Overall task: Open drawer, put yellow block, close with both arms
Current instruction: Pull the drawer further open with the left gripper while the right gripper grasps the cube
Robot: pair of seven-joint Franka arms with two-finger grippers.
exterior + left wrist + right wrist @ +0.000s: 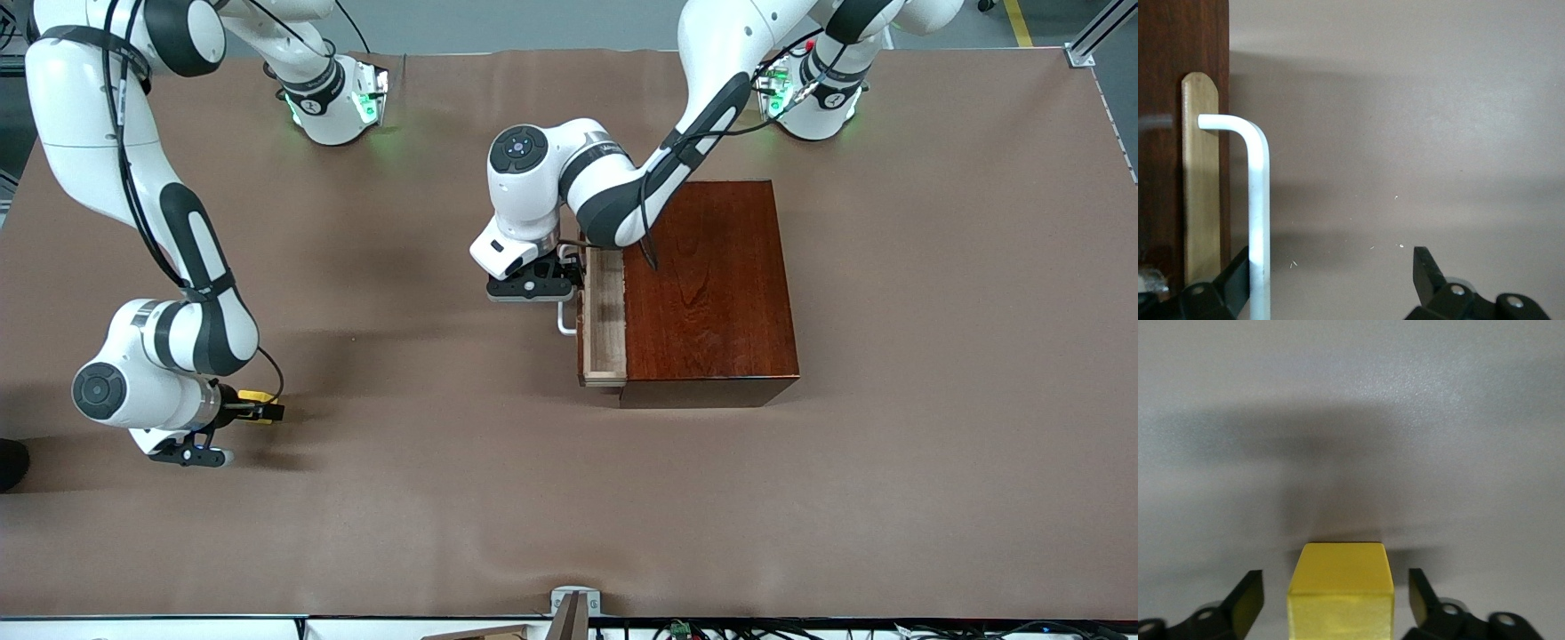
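The drawer [605,320] is found drawn a short way out of the dark wooden box [707,284], its light wood tray exposed along the box side that faces the right arm's end of the table. The white handle [565,322] projects from the drawer front.

The left gripper [533,286] is at the handle. In the left wrist view its fingers [1428,270] are seen spread wide, with the handle bar [1258,220] lying just inside one of them; the bar is not clamped.

The yellow block [260,397] rests on the table [444,498], well apart from the box, toward the right arm's end and nearer to the front camera than the drawer. The right gripper [253,409] is lowered around it. In the right wrist view the block [1340,593] sits centred between the two fingers [1248,600], a gap showing at each side, so the fingers are wide and no grip is yet made.

Assessment: the block is cubic, so no long axis governs the grasp. The right arm is plainly the nearer one. The coming move is judged to turn on closing squarely on the block's two side faces, then carrying it toward the box to the open tray.
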